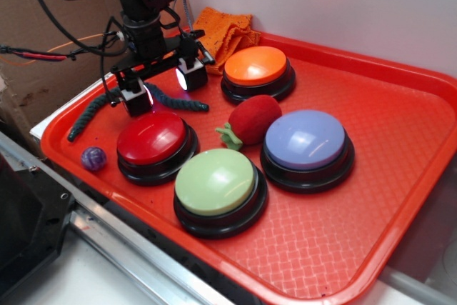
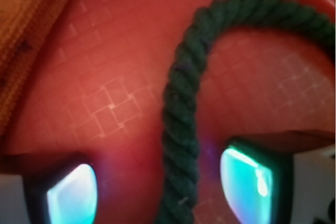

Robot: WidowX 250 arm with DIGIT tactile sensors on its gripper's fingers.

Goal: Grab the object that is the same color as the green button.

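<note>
While the gripper (image 1: 163, 83) hangs with its 2 fingers spread wide and nothing between them gripped, I can see the long, dark green twisted rope piece (image 1: 91, 114) lying wavy on the red plastic tray (image 1: 400, 176), at its far left edge, behind the round red dome button (image 1: 153, 139). In the wrist view the rope (image 2: 181, 129) runs up between the 2 lit fingertip pads (image 2: 73, 195) and then bends off to the right, so the jaws straddle it.

My worries from here:

- I think the pads sit just above the rope, not around it, but the blurred wrist view makes the height hard to judge. Closing too high would pinch air or only skim the top strands.
- The rope is limp and curved. A closing finger could push it sideways, and it could roll out.
- One finger stands near the red button, so a low descent might clip the dome.
- The pale green dome button (image 1: 216, 182) only gives the colour. The red plush strawberry with green leaves (image 1: 250, 121) is a decoy, well apart from the jaws.
</note>
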